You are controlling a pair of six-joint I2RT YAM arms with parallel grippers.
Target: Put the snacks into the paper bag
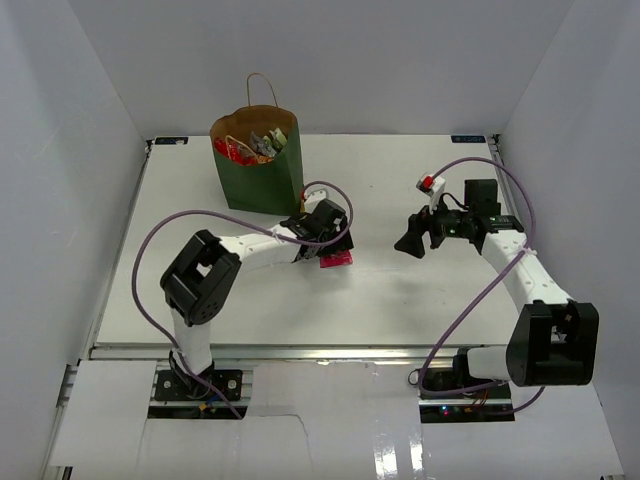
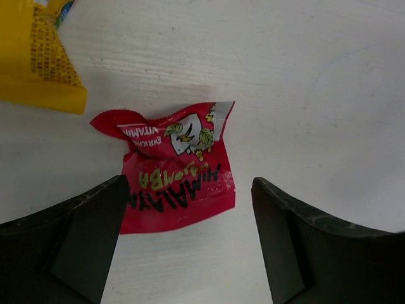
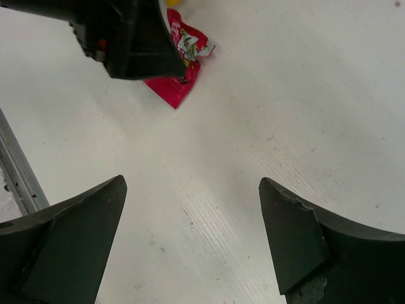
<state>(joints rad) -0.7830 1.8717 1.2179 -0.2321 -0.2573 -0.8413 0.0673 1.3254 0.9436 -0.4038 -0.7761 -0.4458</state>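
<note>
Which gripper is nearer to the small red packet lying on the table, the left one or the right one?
Left. The left gripper is directly over the small red packet, open jaws on either side; the right gripper is well off to its right, empty.

The paper bag holds several snacks; a red packet lies partly under the left arm.

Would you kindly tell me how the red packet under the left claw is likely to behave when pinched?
The red packet looks creased and crumpled, so it is probably floppy and will crumple rather than hold shape. It lies low on the smooth table, so the open left claw may push it along first. Its glossy film could slip.
</note>
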